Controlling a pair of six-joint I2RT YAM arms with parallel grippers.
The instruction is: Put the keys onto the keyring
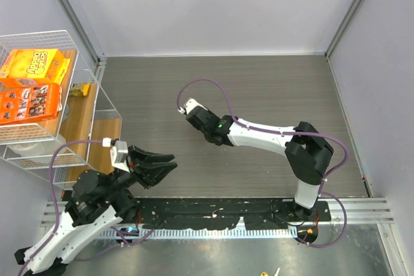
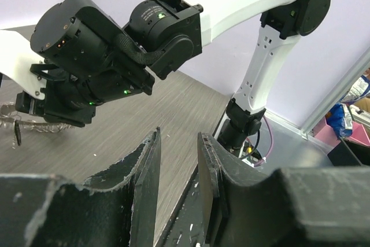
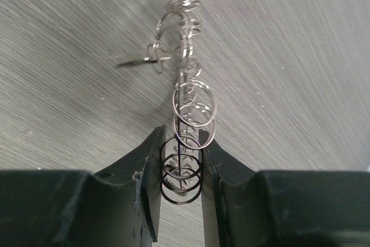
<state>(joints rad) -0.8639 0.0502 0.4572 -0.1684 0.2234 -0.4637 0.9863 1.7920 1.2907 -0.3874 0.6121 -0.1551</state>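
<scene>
The keyring (image 3: 188, 93) shows edge-on in the right wrist view as a row of thin silvery loops above the grey table. My right gripper (image 3: 181, 134) is shut on its near end, with the loops pressed between both fingers. A thin dark sliver (image 3: 136, 62) sticks out sideways from the far end; I cannot tell if it is the key. In the left wrist view the keyring (image 2: 29, 124) shows under the right gripper, with a small dark piece (image 2: 17, 133) beside it. My left gripper (image 2: 178, 136) is open and empty above the table's near left (image 1: 162, 163). The top view hides the ring under the right gripper (image 1: 186, 109).
A white wire basket (image 1: 77, 63) with orange cereal boxes (image 1: 32, 82) stands at the far left, beside a wooden board (image 1: 81, 127). The black mounting rail (image 1: 259, 214) runs along the near edge. Grey walls close the back and right sides.
</scene>
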